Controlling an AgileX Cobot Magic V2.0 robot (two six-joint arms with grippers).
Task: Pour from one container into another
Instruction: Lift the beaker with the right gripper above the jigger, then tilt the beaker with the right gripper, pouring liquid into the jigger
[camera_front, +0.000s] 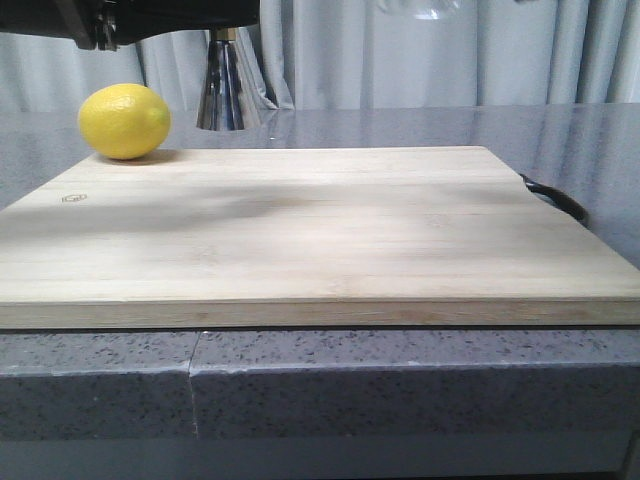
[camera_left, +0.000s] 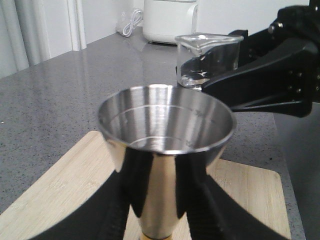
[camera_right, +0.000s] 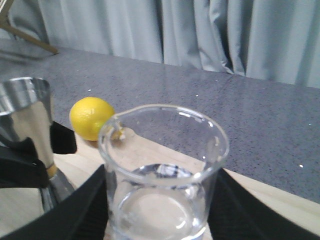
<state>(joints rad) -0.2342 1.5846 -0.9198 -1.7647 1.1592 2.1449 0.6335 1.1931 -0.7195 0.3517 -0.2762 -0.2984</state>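
We see a grey speckled bench (camera_front: 420, 380) carrying a pale wooden cutting board (camera_front: 330, 240). A yellow lemon (camera_front: 124, 121) rests on the board's far left corner. A black handle (camera_front: 556, 196) sticks out at the board's right edge.

Kitchen: grey stone counter (camera_front: 400, 125), wooden cutting board (camera_front: 320, 230), white appliance (camera_left: 170, 20).

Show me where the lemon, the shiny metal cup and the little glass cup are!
lemon (camera_front: 124, 121): front view, middle of its yellow skin.
steel jigger (camera_left: 165, 125): left wrist view, inside its upper bowl.
glass beaker (camera_right: 160, 200): right wrist view, front wall.
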